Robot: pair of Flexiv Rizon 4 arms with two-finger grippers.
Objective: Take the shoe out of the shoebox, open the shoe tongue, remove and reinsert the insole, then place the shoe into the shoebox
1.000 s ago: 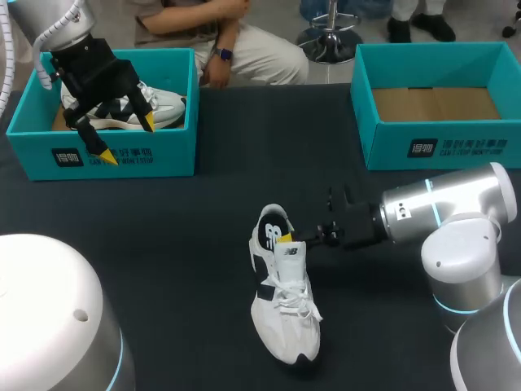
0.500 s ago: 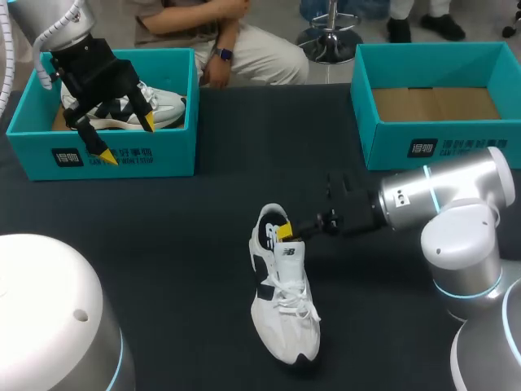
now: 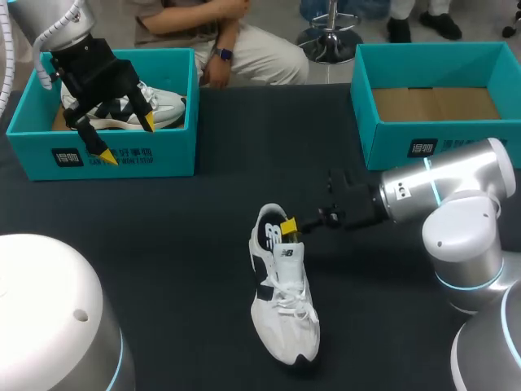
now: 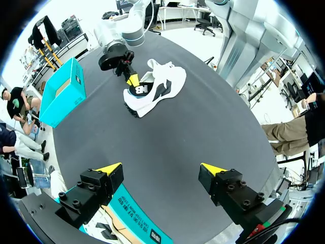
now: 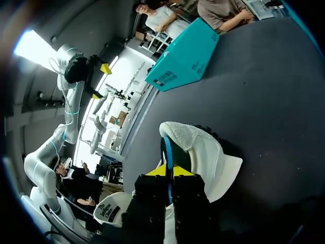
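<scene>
head, risk: the right jaws work alone at the shoe (image 3: 285, 305) and nothing pins it to the worktop (image 3: 163, 236). A pull on the insole (image 3: 271, 235) may drag or tip the whole shoe instead of freeing the insole.
head, shoe vs right jaws: the shoe stands on its sole mid-worktop, toe toward the robot. The right arm (image 3: 440, 199) comes in from the right with its jaws at the heel opening, one yellow fingertip (image 3: 286, 226) at the collar.
head, left jaws: they hang over the left shoebox (image 3: 122, 155), well apart from the shoe, spread wide and empty. A second shoe (image 3: 163, 106) lies in the box under them.
head, right shoebox (image 3: 440, 151): no shoe in it, bare cardboard floor.
left wrist, risk: the left jaws are too far off to brace the shoe if it shifts.
left wrist, jaws: fingertips (image 4: 109, 169) wide apart, nothing between them, teal box edge below. The shoe (image 4: 160, 84) is far ahead.
right wrist, risk: the pinch looks thin and near the edge, so the sheet could slip out under pull.
right wrist, jaws: fingertips (image 5: 157, 171) nearly together, clamped from both sides on a thin dark sheet standing edge-on, probably the insole (image 5: 166, 150). The shoe (image 5: 208, 152) heel lining is just ahead.
step guess: insole removal, barely begun.
</scene>
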